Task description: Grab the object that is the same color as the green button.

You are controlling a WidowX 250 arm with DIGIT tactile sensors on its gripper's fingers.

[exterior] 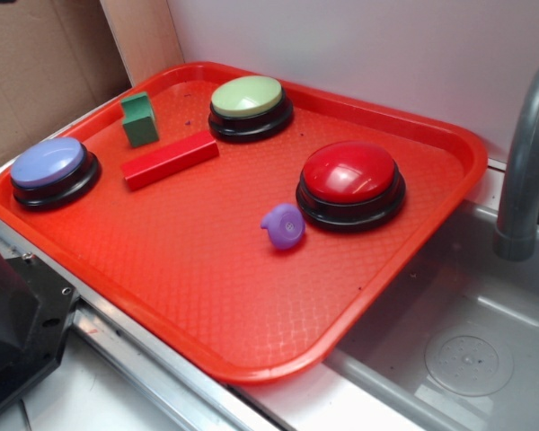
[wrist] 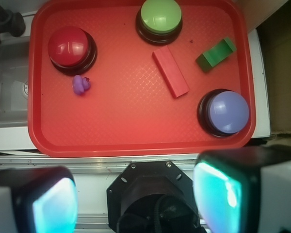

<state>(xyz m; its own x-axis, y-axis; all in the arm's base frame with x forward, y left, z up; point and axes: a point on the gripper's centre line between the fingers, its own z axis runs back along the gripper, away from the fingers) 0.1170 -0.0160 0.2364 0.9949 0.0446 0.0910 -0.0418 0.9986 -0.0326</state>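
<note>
The small dark-green stepped block (exterior: 140, 119) (wrist: 216, 54) stands on the red tray (exterior: 207, 269) (wrist: 126, 116), near its far left corner in the exterior view. The pale green dome button (exterior: 247, 97) (wrist: 160, 15) sits to the right of it at the tray's back edge. In the wrist view my gripper (wrist: 136, 201) is open, its two pads wide apart with nothing between them. It hovers high above the robot's base, off the tray's near edge and well away from the block. The exterior view does not show the gripper.
On the tray lie a long red block (exterior: 171, 160) (wrist: 170, 71), a red button (exterior: 350, 175) (wrist: 68, 44), a blue-purple button (exterior: 48, 163) (wrist: 228, 111) and a small purple piece (exterior: 283, 225) (wrist: 80, 85). A grey sink (exterior: 458, 350) with a faucet (exterior: 525, 153) adjoins the tray. The black robot base (exterior: 9, 332) stands at the front.
</note>
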